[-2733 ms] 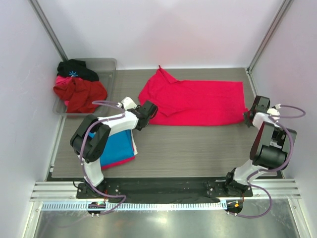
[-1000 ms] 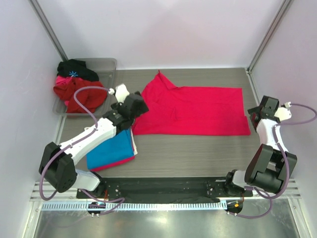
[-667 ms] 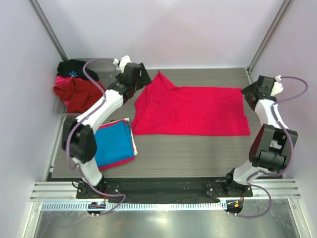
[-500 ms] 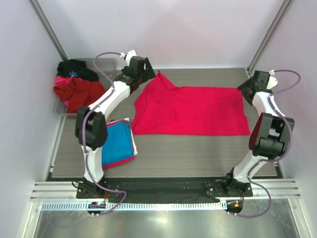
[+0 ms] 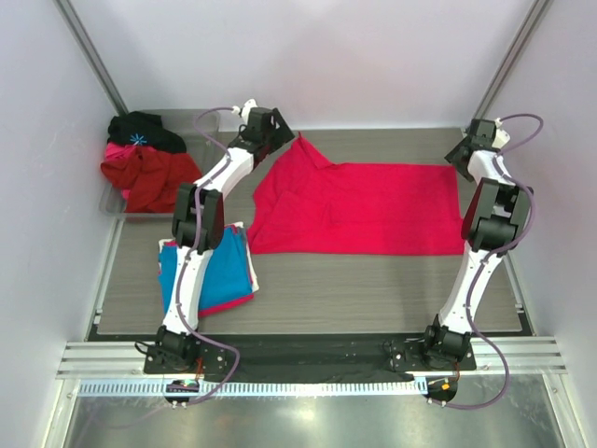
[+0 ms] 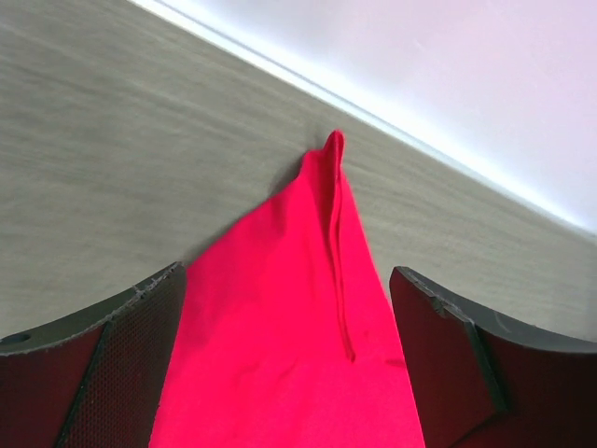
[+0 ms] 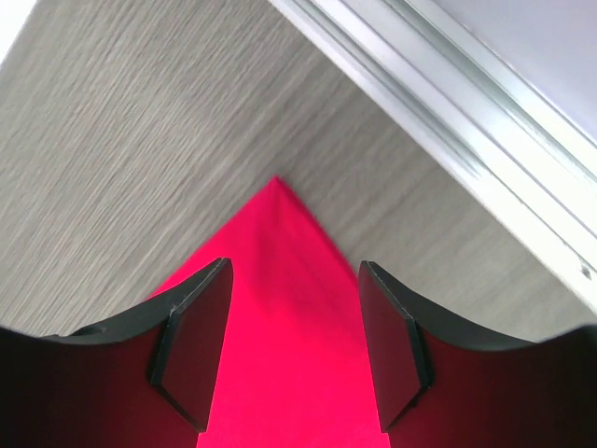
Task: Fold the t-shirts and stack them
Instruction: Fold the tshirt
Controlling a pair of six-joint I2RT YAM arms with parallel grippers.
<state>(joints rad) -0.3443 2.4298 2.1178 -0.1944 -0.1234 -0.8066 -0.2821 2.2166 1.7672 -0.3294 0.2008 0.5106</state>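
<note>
Both arms are now stretching to the far edge of the table (image 5: 354, 280), where a moment ago they were folded back nearer their bases. The crimson-pink t-shirt (image 5: 373, 196) is lying spread across the middle, and it has slid slightly since then. The left gripper (image 6: 287, 280) is hovering over the shirt's far left corner with its fingers (image 6: 103, 359) standing wide, the puckered point of cloth lying between them. The right gripper (image 7: 294, 271) is straddling the far right corner, its fingers less wide apart and gripping nothing yet. Whether any pad is already touching fabric is hard to tell from these views.

At the near left, the blue t-shirt (image 5: 216, 271) is resting folded on the pink-red one (image 5: 229, 305), whose edge is showing beneath. Other garments are sitting in the bin (image 5: 207, 121) at the far left.

Looking ahead, the right corner is lying thin and flat, so closing fingers could skate over it and come up empty. The left corner is ridged, so a pinch may be catching only that ridge. If one side holds and the other slips, the fold will be dragging the shirt askew.
</note>
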